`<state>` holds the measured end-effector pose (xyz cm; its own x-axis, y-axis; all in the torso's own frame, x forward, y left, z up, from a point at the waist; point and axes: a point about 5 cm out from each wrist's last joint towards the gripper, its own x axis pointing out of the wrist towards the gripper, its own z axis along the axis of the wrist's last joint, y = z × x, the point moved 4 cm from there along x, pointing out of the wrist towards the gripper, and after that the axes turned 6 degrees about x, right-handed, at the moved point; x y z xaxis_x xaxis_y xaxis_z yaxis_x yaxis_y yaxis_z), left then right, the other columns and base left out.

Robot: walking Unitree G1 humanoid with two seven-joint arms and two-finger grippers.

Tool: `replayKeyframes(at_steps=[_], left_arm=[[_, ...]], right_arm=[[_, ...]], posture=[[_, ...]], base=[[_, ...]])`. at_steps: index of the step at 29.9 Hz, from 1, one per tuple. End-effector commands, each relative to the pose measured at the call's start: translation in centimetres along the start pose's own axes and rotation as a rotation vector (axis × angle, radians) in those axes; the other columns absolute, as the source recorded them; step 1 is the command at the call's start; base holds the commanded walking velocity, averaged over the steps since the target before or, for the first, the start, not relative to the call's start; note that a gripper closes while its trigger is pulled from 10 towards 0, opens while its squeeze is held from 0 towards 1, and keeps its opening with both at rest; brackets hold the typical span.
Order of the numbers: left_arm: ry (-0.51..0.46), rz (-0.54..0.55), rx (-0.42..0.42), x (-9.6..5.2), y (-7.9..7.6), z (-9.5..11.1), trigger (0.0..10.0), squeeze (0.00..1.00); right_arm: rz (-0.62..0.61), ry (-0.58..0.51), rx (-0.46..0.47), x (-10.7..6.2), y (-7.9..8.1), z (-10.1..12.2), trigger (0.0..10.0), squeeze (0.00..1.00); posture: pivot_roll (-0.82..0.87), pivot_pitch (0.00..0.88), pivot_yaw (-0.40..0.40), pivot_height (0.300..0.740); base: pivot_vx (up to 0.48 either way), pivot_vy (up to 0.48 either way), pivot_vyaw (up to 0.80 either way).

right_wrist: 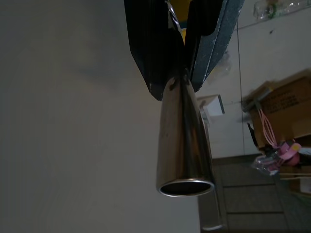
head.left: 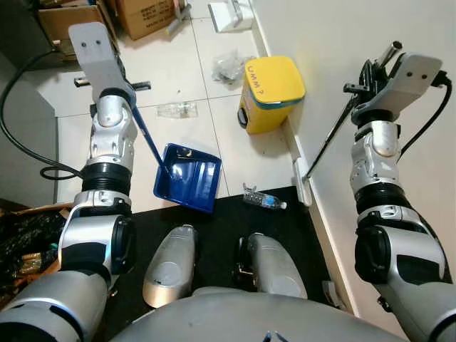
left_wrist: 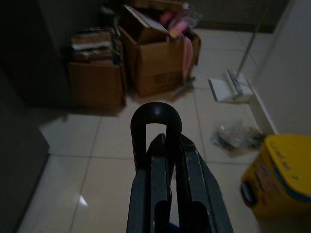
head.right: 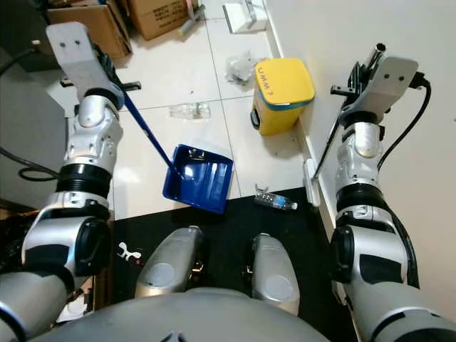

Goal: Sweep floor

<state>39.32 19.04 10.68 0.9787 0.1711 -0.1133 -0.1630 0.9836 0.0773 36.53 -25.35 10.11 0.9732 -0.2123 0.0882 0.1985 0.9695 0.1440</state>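
Here both grippers are clamped on their tools, dustpan down and broom raised

The left gripper point(left_wrist: 167, 160) pinches the dustpan point(head.left: 187, 176) handle, holding its blue tray flat on the tile, mouth probably set to catch litter. The right gripper point(right_wrist: 177, 68) grips the broom's metal pole point(right_wrist: 184, 145) beside the wall; a plastic bottle point(head.left: 264, 200) lies near the tray

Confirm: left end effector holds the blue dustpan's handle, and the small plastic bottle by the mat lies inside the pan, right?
Not quite. The left end effector does hold the dustpan handle, but the bottle lies on the floor beside the pan, at the black mat's edge. The left eye view shows it.
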Motion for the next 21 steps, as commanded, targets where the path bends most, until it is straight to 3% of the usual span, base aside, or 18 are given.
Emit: replayKeyframes(at_steps=[1,11,18,21], left_arm=[[-0.017,-0.031,-0.025,0.3,-1.2,0.8,10.0,0.0],[0.037,-0.091,-0.038,1.0,-3.4,0.1,10.0,0.0],[0.028,-0.076,0.001,1.4,-3.5,0.4,10.0,0.0],[-0.001,-0.066,-0.012,1.7,-3.3,1.3,10.0,0.0]], right_arm=[[-0.009,-0.02,-0.011,0.1,-0.6,0.5,10.0,0.0],[-0.059,0.013,-0.012,-0.1,-1.1,-0.6,10.0,0.0],[-0.088,-0.005,0.006,-0.3,-1.5,-0.6,10.0,0.0],[-0.144,-0.017,0.107,-0.5,-2.1,-0.8,10.0,0.0]], posture=[[0.1,0.0,-0.039,0.74],[0.07,0.0,-0.014,0.74],[0.06,0.0,-0.001,0.74],[0.05,0.016,0.015,0.74]], base=[[0.0,0.0,0.0],[0.0,0.0,0.0],[0.0,0.0,0.0],[0.0,0.0,0.0]])
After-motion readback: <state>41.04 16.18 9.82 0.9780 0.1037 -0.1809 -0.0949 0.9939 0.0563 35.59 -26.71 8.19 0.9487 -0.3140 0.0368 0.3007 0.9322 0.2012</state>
